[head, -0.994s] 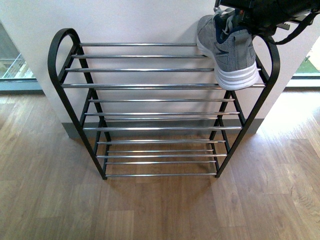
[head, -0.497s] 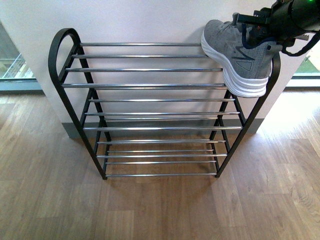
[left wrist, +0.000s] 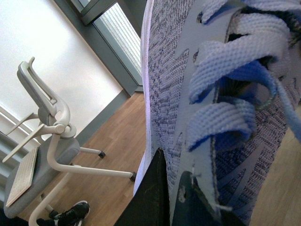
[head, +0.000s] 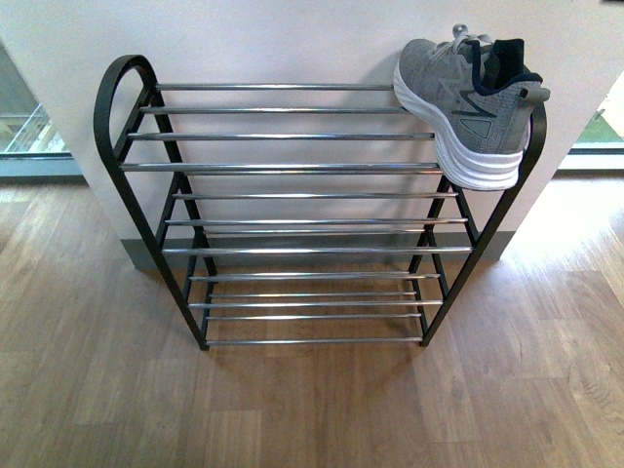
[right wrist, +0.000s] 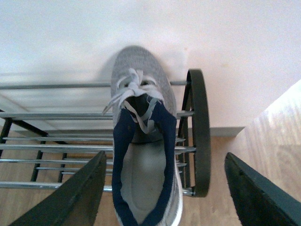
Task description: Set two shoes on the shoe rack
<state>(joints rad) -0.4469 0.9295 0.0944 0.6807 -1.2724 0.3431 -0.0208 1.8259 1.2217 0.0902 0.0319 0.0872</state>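
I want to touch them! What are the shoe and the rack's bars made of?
The shoe looks like soft grey knit cloth, speckled and matte; its smooth white sole is probably rubber or foam. The bars look like shiny chromed metal: they gleam.

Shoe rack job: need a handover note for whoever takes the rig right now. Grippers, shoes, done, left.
Right gripper: open, fingers spread above the first shoe, not touching it.
Left gripper: appears shut on the second shoe, which is held off the floor. Neither shows in the front view.
First shoe: on the top shelf of the shoe rack, at the right end, toe toward the wall.
Done: one shoe placed.
Left: set the second shoe on the rack, probably on the top shelf beside the first.
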